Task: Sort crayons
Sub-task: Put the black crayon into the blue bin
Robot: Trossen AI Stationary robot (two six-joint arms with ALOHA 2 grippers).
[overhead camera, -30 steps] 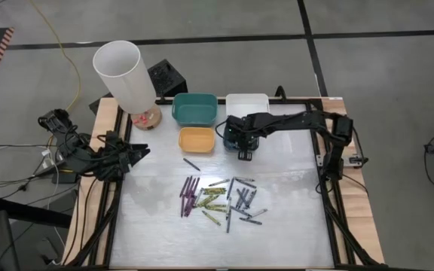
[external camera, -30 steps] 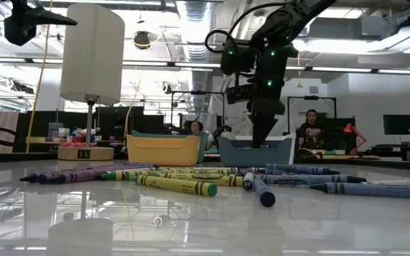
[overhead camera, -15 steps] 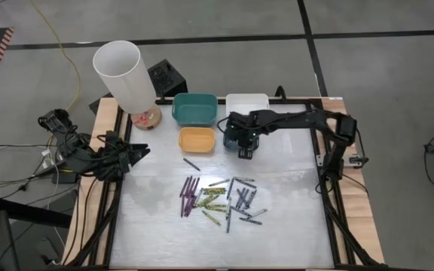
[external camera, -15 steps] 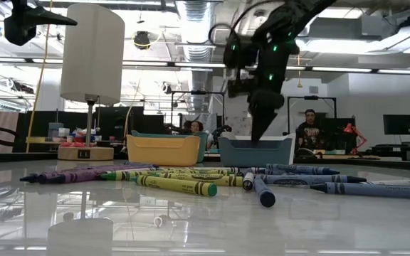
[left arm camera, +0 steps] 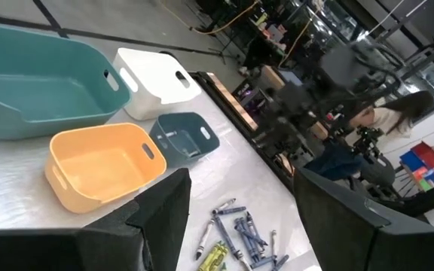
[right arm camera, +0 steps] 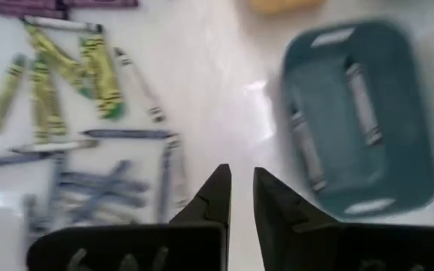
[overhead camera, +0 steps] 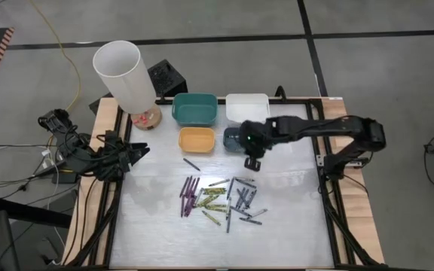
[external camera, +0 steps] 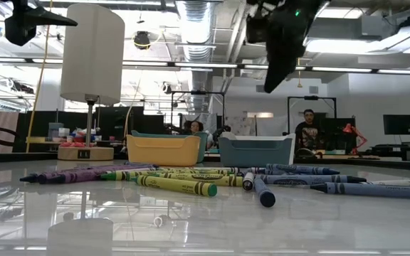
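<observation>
The crayons (overhead camera: 217, 197) lie in a loose pile on the white table, sorted roughly into purple, yellow-green, grey and blue patches; the low view shows them flat on the table (external camera: 191, 181). A few grey crayons (right arm camera: 356, 94) lie inside the small slate-blue bin (overhead camera: 234, 139). My right gripper (overhead camera: 252, 163) hangs high over the table between that bin and the pile. Its fingers (right arm camera: 241, 187) point down, stand a narrow gap apart and hold nothing. My left gripper (left arm camera: 239, 218) waits half open at the table's left edge (overhead camera: 123, 154).
An orange bin (overhead camera: 197, 139) stands left of the slate-blue one, with a teal bin (overhead camera: 194, 108) and a white bin (overhead camera: 247, 105) behind them. A white-shaded lamp (overhead camera: 125, 75) stands at the far left corner. One dark crayon (overhead camera: 191, 163) lies apart from the pile.
My right gripper has risen well clear of the slate-blue bin and moved toward the table's near and right side, rolling a little as it went. The crayons and bins have stayed where they were.
</observation>
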